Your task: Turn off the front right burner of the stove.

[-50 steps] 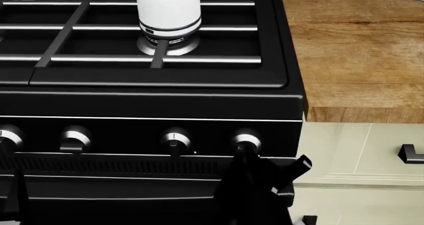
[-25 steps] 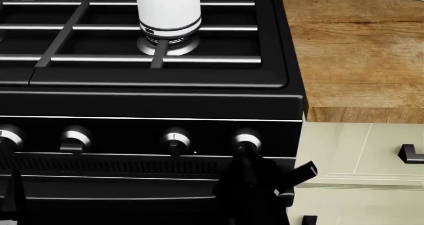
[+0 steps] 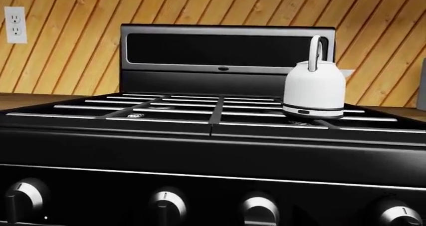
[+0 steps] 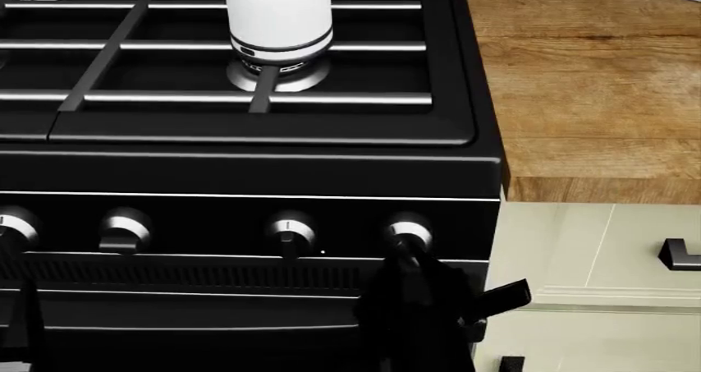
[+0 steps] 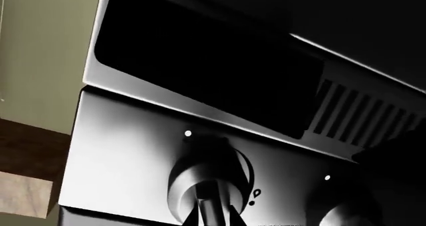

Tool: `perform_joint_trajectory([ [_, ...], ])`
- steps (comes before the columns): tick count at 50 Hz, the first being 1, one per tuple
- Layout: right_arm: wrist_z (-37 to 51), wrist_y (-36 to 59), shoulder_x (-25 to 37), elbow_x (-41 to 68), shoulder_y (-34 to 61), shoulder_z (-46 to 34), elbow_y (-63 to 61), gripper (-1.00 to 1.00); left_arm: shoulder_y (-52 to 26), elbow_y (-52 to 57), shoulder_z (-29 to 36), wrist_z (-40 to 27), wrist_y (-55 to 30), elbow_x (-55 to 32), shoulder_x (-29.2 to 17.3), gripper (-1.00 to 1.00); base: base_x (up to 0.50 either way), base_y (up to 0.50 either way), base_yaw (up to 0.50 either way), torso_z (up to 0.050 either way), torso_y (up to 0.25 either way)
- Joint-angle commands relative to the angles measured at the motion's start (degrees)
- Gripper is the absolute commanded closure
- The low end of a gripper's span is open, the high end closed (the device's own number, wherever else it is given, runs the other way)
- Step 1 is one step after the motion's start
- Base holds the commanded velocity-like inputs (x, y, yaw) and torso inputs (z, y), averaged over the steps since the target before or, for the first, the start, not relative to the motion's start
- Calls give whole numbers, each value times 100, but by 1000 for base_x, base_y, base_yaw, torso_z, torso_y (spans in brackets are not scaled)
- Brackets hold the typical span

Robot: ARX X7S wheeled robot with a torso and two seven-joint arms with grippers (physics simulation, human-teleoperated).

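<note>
The glossy black stove [image 4: 219, 175] fills the head view. Its front right burner [image 4: 294, 77] is a silvery ring under the grates, and a white kettle [image 4: 277, 15] stands on it. Of the silvery knobs on the front panel, the rightmost knob [image 4: 409, 231] has my dark right gripper [image 4: 408, 261] on it. In the right wrist view, that gripper [image 5: 213, 217] is shut on the grip bar of this knob [image 5: 209, 178], with a dark fingertip [image 5: 181, 219] on each side. A dark shape at the lower left is my left gripper [image 4: 25, 327]; its jaws do not show.
Three more knobs [image 4: 290, 232] [image 4: 126, 228] [image 4: 13, 227] sit to the left, above a vent strip [image 4: 197, 273]. Right of the stove are a wooden countertop [image 4: 592, 84] and a pale green cabinet [image 4: 592, 257] with a black handle [image 4: 679, 254]. The left wrist view faces the stove front [image 3: 213, 151].
My right wrist has rolled clockwise on the rightmost knob; the black part sticking out to its right has swung lower. Kettle and stove are unchanged.
</note>
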Motion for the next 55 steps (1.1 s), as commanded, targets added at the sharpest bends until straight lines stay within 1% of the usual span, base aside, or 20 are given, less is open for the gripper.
perform_joint_trajectory([
  [1, -872, 173, 111, -560, 665, 565, 102, 100, -19, -13, 30, -1, -14, -2, -13, -100, 28, 0, 0, 0, 0],
  [16, -1061, 257, 159, -195, 713, 733, 122, 100, -41, -28, 56, -11, -34, -7, -30, -100, 29, 0, 9, 1, 0],
  [34, -1255, 449, 44, 612, 679, 1113, 142, 100, -34, -6, 73, -45, -57, -2, -60, -100, 31, -1, 8, 1, 0],
  [35, -1304, 608, -120, 1194, 655, 1476, 269, 100, 4, -52, 74, -33, -13, 18, -49, -100, 30, -1, 0, 0, 0],
  [38, -1429, 605, -135, 1649, 659, 1546, 265, 100, -2, -75, 81, -25, 3, 28, -46, -100, 32, -1, 8, 0, 0],
  [39, -1437, 612, -86, 1600, 657, 1491, 283, 100, -2, -78, 84, -24, 6, 29, -46, -100, 31, -2, 22, 0, 0],
  [40, -1173, 624, -161, 1682, 741, 1833, 364, 100, -2, -84, 89, -22, 8, 30, -45, -100, 32, -3, 0, 0, 0],
  [41, -1255, 625, -161, 1681, 700, 1736, 357, 100, -4, -85, 92, -20, 11, 33, -46, -100, 36, -3, 0, 0, 0],
  [43, -906, 625, -161, 1682, 891, 2153, 559, 100, -16, -69, 87, -30, -10, 20, -54, -100, 35, -3, 0, 0, 0],
  [45, -979, 638, -161, 1682, 862, 2113, 526, 100, -29, -55, 86, -38, -30, 10, -63, -100, 40, -3, 12, 0, 0],
  [46, -805, 626, -161, 1682, 985, 2325, 649, 100, -32, -37, 89, -41, -40, 7, -69, -100, 37, -3, 0, 0, 0],
  [47, -827, 631, -161, 1682, 964, 2299, 633, 100, -36, -34, 94, -42, -48, 5, -72, -100, 40, -2, 24, 10, 0],
  [48, -645, 678, -161, 1682, 1118, 2537, 828, 100, -49, -20, 95, -50, -68, -7, -75, -100, 40, -2, 0, 0, 0],
  [49, -711, 654, -161, 1682, 1059, 2454, 764, 100, -56, -9, 96, -56, -80, -9, -79, -100, 43, -2, 24, 0, 0],
  [51, -633, 665, -161, 1682, 1140, 2577, 841, 100, -73, 11, 100, -66, -105, -18, -87, -100, 40, -1, 13, 0, 0],
  [52, -437, 719, -161, 1682, 1312, 2823, 1078, 100, -78, 6, 104, -65, -109, -19, -88, -100, 40, 0, 22, 0, 0],
  [53, -486, 741, -161, 1682, 1260, 2758, 1051, 100, -81, 11, 107, -68, -114, -18, -90, -100, 42, 1, 0, 0, 0],
  [54, -288, 748, -161, 1682, 1439, 3001, 1283, 100, -86, 22, 108, -71, -124, -22, -96, -100, 38, 1, 26, 0, 0],
  [55, -369, 743, -161, 1682, 1370, 2903, 1199, 100, -88, 29, 102, -77, -128, -27, -100, -100, 40, 0, 24, 0, 0],
])
